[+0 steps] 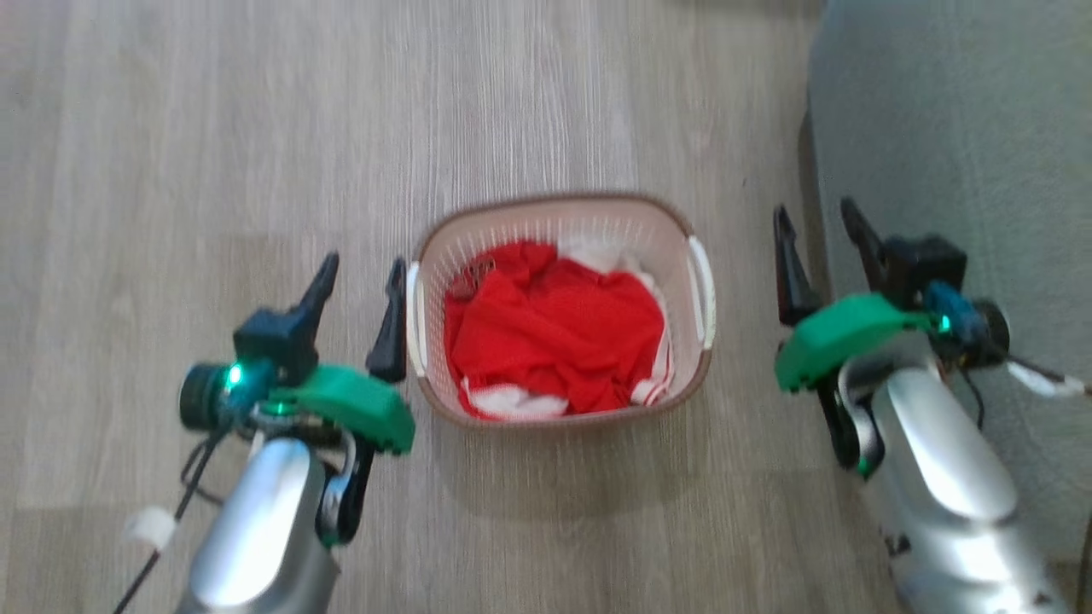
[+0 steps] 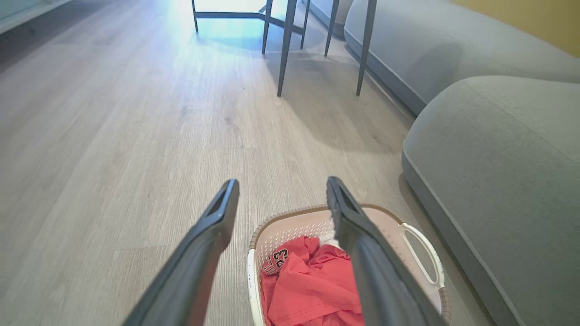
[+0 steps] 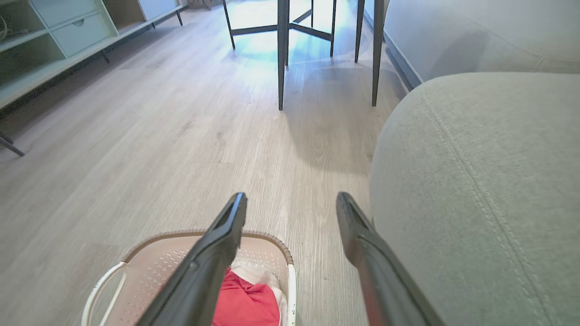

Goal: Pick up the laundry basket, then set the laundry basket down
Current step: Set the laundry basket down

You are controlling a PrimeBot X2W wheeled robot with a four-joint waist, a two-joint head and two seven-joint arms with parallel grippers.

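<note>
**Basket sits between both claws, left claw nearer**

The laundry basket (image 1: 597,228) sits on the wood floor (image 1: 213,128), with red clothes (image 1: 554,333) inside. Its long axis runs side to side, so one white handle faces each claw.

The left claw (image 1: 363,266) is at the basket's left end, fingers spread wide and holding nothing. Its inner finger is just beside the left handle (image 1: 414,320); I cannot tell if they touch. The right claw (image 1: 815,213) is off the basket's right end, also wide and holding nothing, with a clear strip of floor between it and the right handle (image 1: 704,290). So the right arm probably has farther to close in.

A grey sofa (image 1: 955,111) is near the basket's right side, so the right claw has little room. Dark table legs (image 2: 285,45) stand well beyond the basket.
</note>
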